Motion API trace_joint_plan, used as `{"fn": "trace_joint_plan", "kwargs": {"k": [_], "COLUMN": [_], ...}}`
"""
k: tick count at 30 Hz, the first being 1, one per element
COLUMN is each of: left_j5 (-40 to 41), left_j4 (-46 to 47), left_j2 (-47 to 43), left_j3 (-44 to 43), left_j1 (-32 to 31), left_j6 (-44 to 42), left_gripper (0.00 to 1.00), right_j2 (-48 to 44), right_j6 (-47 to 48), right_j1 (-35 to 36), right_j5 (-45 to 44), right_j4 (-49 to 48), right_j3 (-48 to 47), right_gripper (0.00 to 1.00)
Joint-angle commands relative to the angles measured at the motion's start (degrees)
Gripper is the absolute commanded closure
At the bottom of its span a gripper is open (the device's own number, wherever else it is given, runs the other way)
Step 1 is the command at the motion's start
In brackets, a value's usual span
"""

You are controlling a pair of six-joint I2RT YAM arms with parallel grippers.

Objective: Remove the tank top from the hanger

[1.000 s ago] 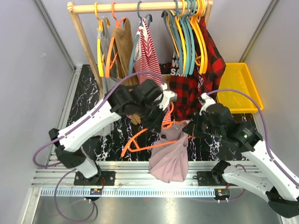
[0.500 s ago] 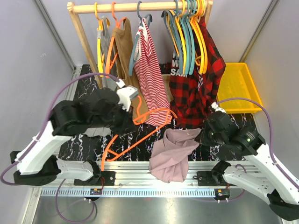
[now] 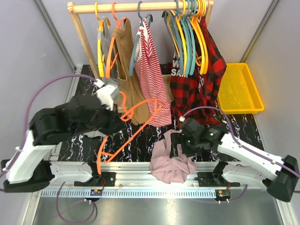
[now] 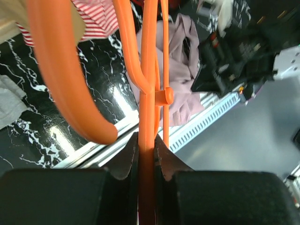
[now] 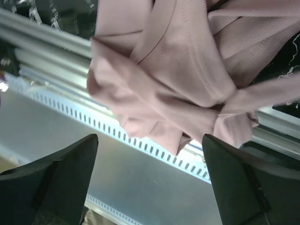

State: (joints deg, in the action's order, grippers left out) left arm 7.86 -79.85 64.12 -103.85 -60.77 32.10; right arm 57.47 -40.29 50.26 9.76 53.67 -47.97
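Now free of its hanger, the pink tank top [image 3: 171, 157] is lying crumpled at the near edge of the table [image 3: 140, 147], one fold spilling over the aluminium rail [image 3: 140, 171]. A second ago the orange hanger [image 3: 136, 126] was still threaded through the garment. It is now hanging bare and well apart from the cloth, which by this reading means the removal itself is done. The left gripper [image 4: 146, 145] is clamping the hanger's shaft tight between its jaws, with the hook and frame running straight out ahead of them, and the left arm is swinging it away to the left, below the clothes rack [image 3: 140, 7]. The right gripper [image 5: 150, 140] is hovering directly over the heap. Its jaws are standing wide with nothing between them, and the tank top is resting just beyond their tips. The right arm is reaching low across the table's front, wrist turning downward toward the rail. The left arm looks to be finishing a pull, while the right is coming down open to grasp the tank top.
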Motion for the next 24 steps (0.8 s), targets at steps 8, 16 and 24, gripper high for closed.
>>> {"fn": "trace_joint_plan", "kwargs": {"k": [8,16,24], "left_j5": [5.7,4.6,-2.0], "left_j4": [0.6,1.8,7.9], "left_j2": [-10.8,-11.7,-13.0], "left_j3": [6.3,7.0,11.0], "left_j1": [0.0,0.0,0.0], "left_j6": [5.0,3.9,0.1], "left_gripper": [1.00,1.00,1.00], "right_j2": [24.6,26.7,-2.4], "right_j6": [-10.3,-21.9,-39.1], "right_j1": [4.2,4.8,4.7], "right_j5": [-13.8,-17.4,-39.5], "right_j4": [-12.0,-11.4,25.1], "right_j3": [1.4,9.5,-2.3], "right_gripper": [0.00,1.00,1.00]}}
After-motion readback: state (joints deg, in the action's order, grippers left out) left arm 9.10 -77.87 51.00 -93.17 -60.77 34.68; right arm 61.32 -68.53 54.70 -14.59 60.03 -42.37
